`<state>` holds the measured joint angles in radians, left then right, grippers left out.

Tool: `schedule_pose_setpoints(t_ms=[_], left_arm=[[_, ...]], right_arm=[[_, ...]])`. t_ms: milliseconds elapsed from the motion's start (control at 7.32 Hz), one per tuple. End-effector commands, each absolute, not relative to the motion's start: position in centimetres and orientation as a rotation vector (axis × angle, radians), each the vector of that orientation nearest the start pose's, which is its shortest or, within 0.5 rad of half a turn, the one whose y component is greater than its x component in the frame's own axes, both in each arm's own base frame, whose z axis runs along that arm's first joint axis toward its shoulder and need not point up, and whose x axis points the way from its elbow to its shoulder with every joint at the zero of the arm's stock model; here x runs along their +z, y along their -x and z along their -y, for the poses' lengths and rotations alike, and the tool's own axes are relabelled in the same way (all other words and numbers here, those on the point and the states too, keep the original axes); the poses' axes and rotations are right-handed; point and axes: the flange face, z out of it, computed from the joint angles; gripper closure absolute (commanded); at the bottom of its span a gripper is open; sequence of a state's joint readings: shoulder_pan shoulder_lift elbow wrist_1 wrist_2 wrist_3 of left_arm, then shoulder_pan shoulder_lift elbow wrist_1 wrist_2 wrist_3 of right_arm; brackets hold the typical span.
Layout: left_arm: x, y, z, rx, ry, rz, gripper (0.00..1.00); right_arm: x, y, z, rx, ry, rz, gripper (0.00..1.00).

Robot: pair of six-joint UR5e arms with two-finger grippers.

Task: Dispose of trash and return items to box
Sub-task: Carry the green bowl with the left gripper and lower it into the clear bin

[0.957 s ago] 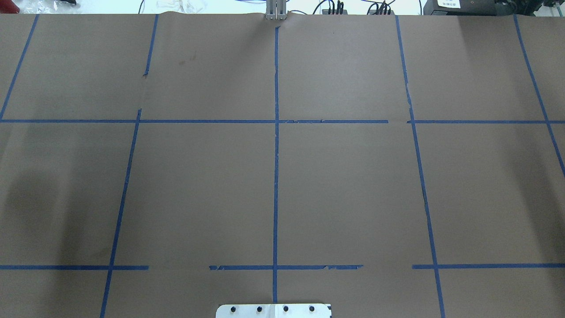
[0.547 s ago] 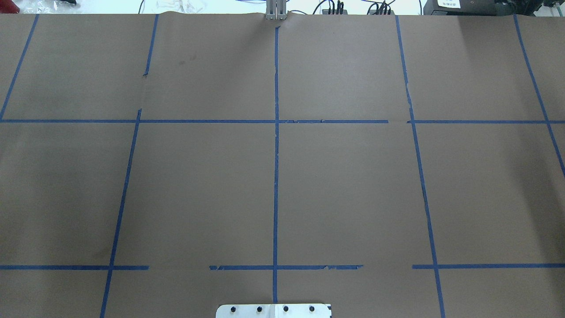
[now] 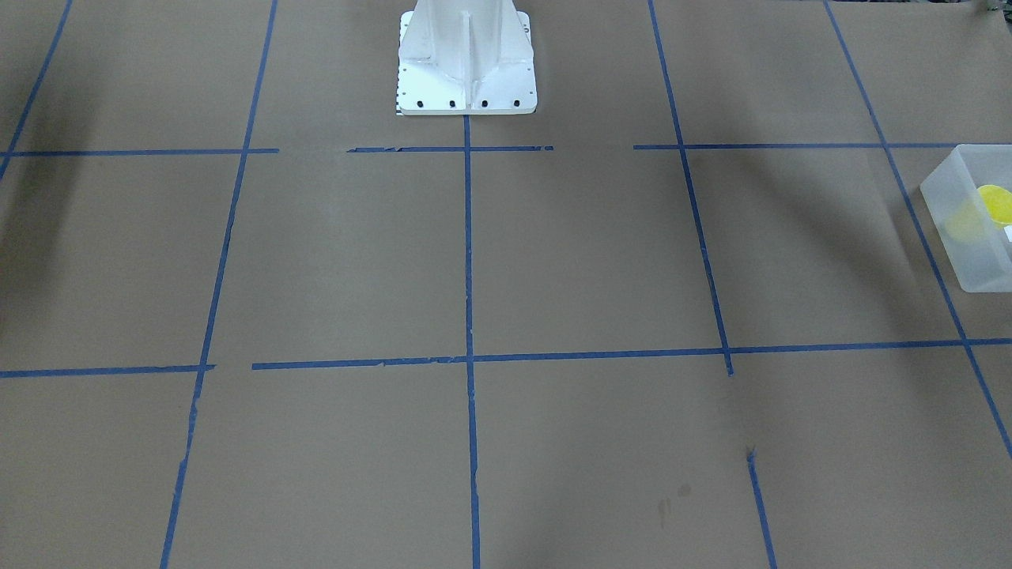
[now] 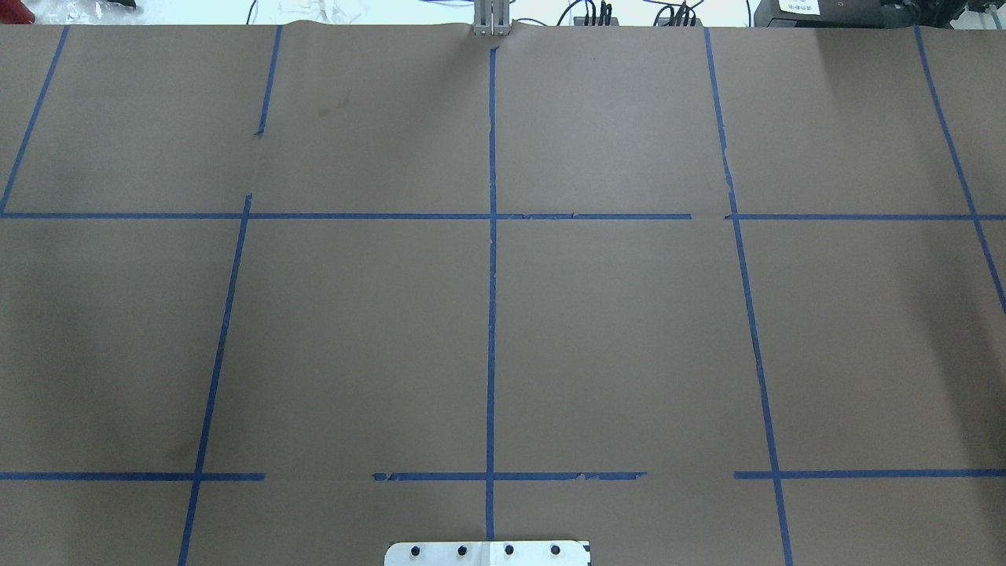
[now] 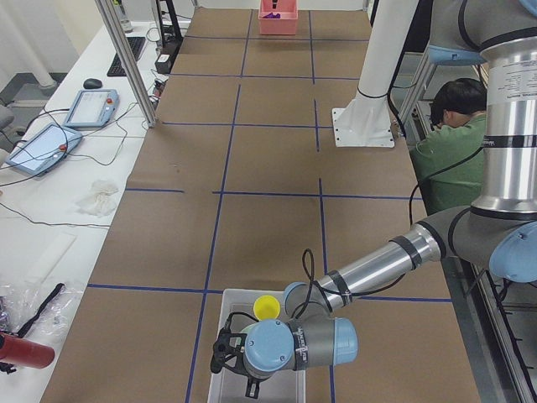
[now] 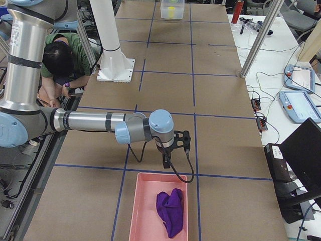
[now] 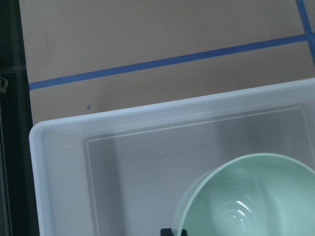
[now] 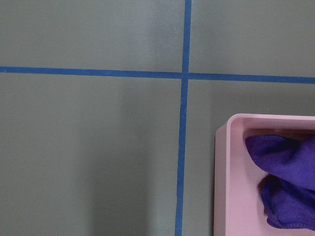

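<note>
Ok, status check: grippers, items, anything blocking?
Status: left gripper over box, right gripper by pink tray; left jaws nearly closed, right unreadable. Green bowl in left gripper, yellow cup in box. Purple cloth in tray; nothing visibly blocking.

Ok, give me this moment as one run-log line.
left pincer: over frosted bin, holding mint bowl | yellow cup: in bin | right pincer: by pink tray, state unclear

In the overhead view we see one change: the dark shadow (image 4: 55, 354) on the brown paper (image 4: 354, 338), at eight o'clock, has faded to a faint patch.
</note>
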<state>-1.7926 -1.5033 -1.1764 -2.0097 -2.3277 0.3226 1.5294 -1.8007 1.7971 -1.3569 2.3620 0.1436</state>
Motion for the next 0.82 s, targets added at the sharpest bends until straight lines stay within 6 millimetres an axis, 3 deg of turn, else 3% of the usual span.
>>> schedule_pose_setpoints(t_ms=[0,137,273,547,683], left_arm=[[84.5,16.4,39.3,0.078,-0.16,-0.664,1.0],[84.4,16.5,39.4,0.073,-0.162,-0.664,0.4],[84.2,16.8,39.5,0.067,-0.175,-0.66,0.0],[83.0,17.1,40.4,0.076,-0.2,-0.653,0.0],[78.2,17.9,43.3,0.091,-0.283,-0.628,0.0]], right_arm=[[62.4,-4.6,41.1,0.011,-0.129,0.802,0.0],[62.4,-4.6,41.1,0.011,-0.129,0.802,0.0],[62.3,-4.6,41.1,0.012,-0.131,0.802,0.0],[62.4,-4.6,41.1,0.011,-0.13,0.802,0.0],[62.3,-4.6,41.2,0.01,-0.132,0.802,0.0]])
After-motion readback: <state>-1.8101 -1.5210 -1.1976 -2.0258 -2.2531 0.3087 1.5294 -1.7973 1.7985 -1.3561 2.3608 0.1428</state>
